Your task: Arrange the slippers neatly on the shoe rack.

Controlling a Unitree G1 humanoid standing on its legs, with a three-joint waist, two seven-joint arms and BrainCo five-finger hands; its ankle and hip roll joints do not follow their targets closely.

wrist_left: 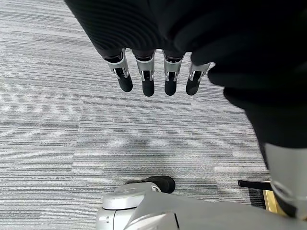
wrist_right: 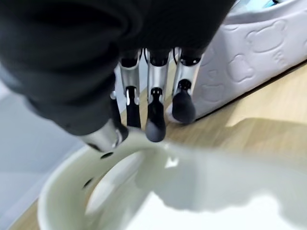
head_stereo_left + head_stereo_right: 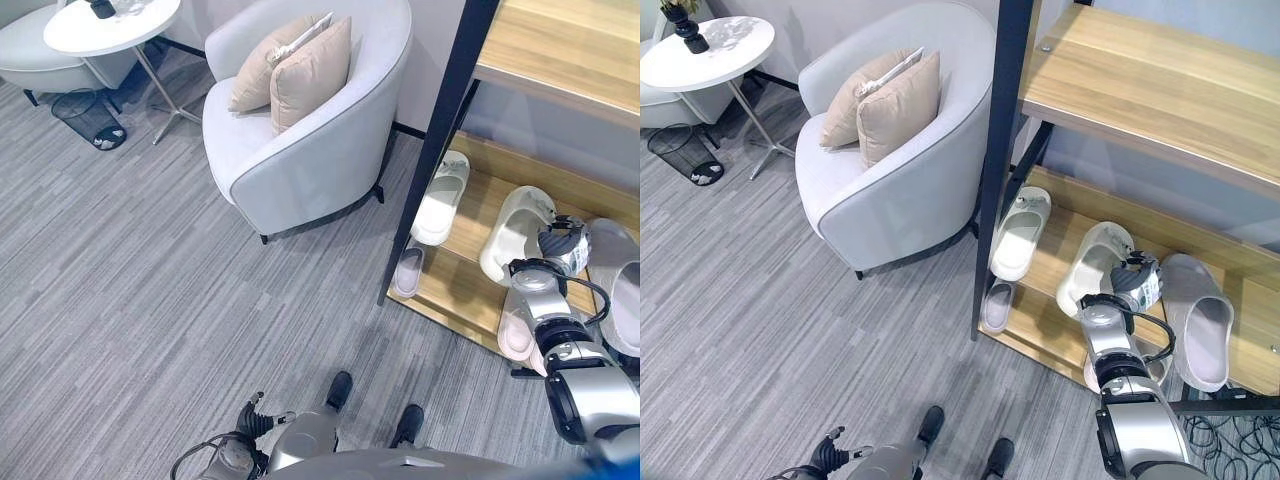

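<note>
R hand (image 3: 1137, 281) on the shoe rack's lower shelf (image 3: 1060, 320), fingers (image 2: 154, 115) curled over the rim of a cream slipper (image 3: 1093, 264), thumb inside: gripping it. That slipper sits tilted, betw a white slipper (image 3: 1019, 233) toward the rack's black post (image 3: 995, 160) and a grey slipper (image 3: 1198, 318) on the other side. A pinkish slipper (image 3: 514, 325) lies under the forearm; a small greyish-lilac one (image 3: 997, 305) at the shelf's front edge. L hand (image 1: 153, 76) low over the grey carpet (image 3: 130, 280), fingers straight, holding nothing. Armchair w/ cushions (image 3: 300, 75) beside the rack.
</note>
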